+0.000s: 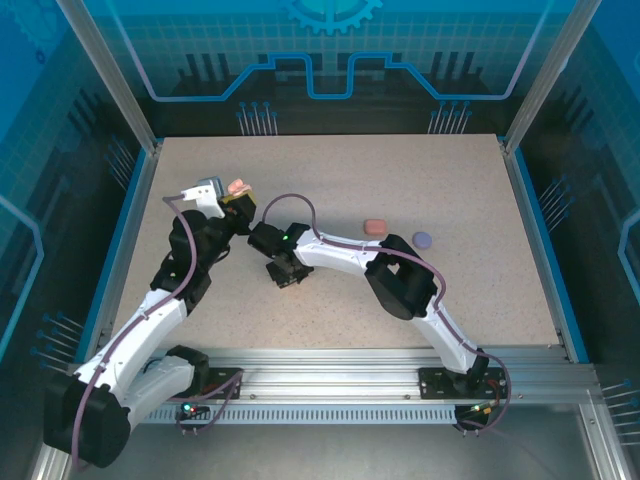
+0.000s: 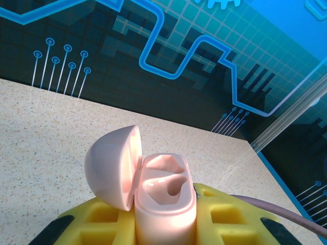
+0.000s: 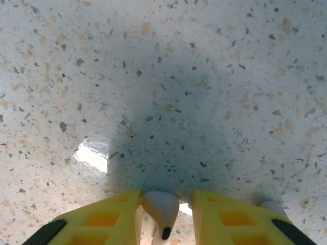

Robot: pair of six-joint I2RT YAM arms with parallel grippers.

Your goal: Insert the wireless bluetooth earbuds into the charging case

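Right claw low over the tabletop, fingers spread to either side of a pale pinkish-beige earbud. The bud lies flat, its stem toward the camera, with a sliver of daylight on the right-finger side, so it is bracketed, not yet pinched. A second pale rounded shape sits at the outer edge of the right finger, too cropped to identify.

Left claw pressed onto the matching charging case, holding it upright above the tabletop with the lid swung open and both moulded wells exposed and empty.

Judged step: picking up the bud. It is small and smooth, so close gently and centred on the body, not the stem. Lift straight up, and turn the stem downward before approaching a well. The raised case should be kept steady.

The tabletop is a glossy, pale speckled board; a bright glare patch lies beside the claw's shadow. A coral case and a purple case rest well apart from both claws. Blue circuit-printed backdrop panels and aluminium frame posts enclose the cell.
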